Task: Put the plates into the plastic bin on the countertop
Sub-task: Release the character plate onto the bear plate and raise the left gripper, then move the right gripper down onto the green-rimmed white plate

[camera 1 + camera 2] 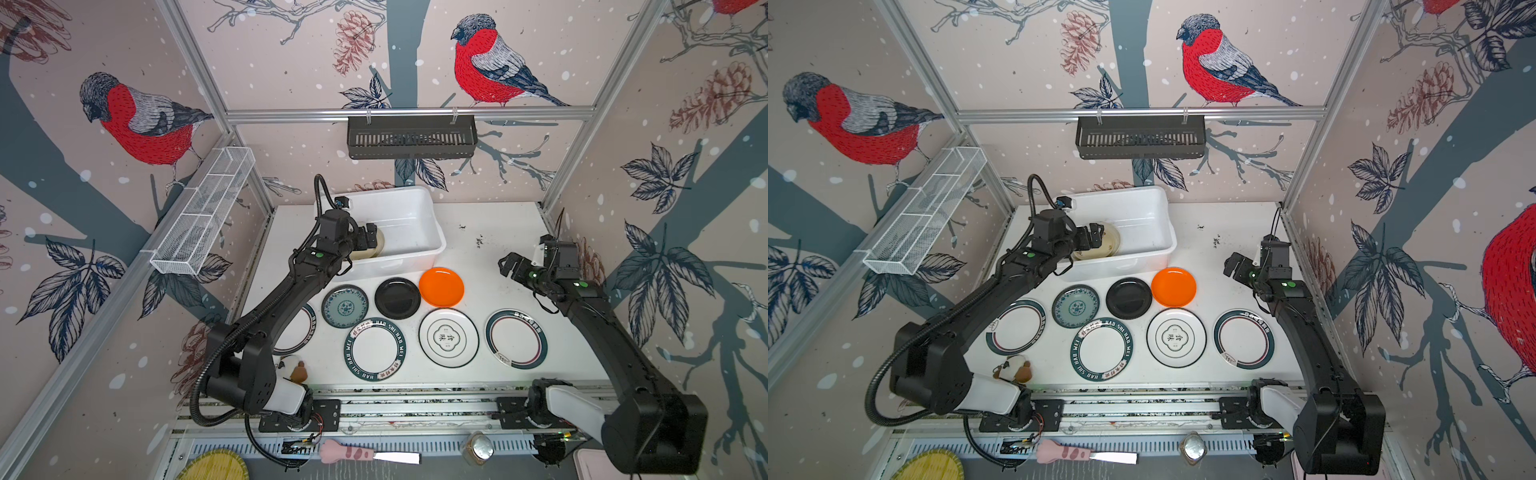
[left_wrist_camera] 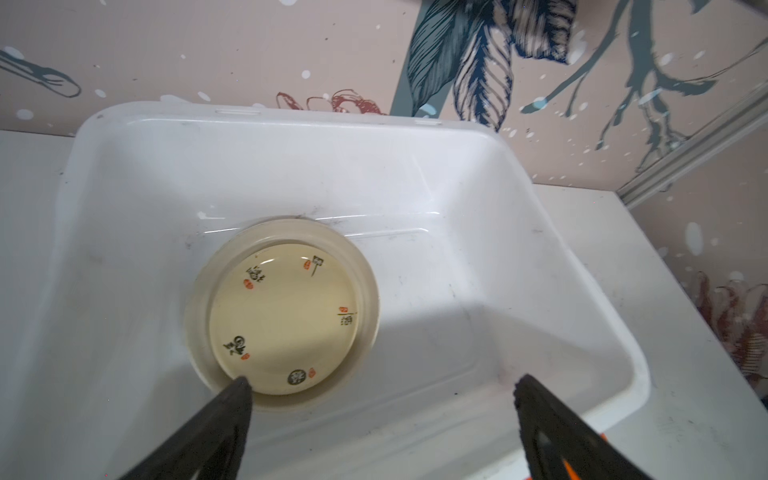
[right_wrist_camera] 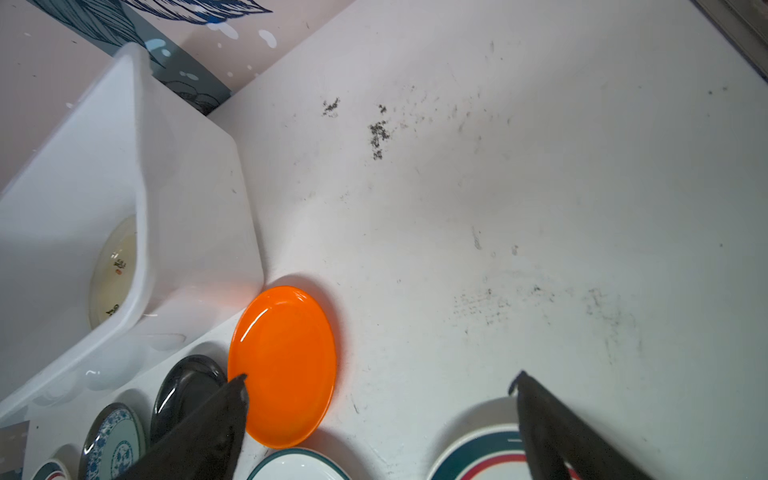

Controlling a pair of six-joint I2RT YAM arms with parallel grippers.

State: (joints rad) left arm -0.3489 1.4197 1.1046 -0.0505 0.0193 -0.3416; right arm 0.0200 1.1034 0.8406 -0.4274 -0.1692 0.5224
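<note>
White desk [image 1: 498, 232], flecked with dark specks, boxed in by bird-print walls [image 1: 478, 62] and aluminium rails [image 1: 407, 113]. The plastic bin [image 1: 415, 216] sits at the back, with one cream plate [image 2: 282, 316] flat on its floor. Left jaws hang over that plate, spread wide, gripping nothing. Right jaws, equally wide and empty, hover above bare desk near the orange plate [image 3: 284, 365]. Beside it, the black plate [image 1: 397, 298] and teal plate [image 1: 345, 306] line up in front of the bin.
</note>
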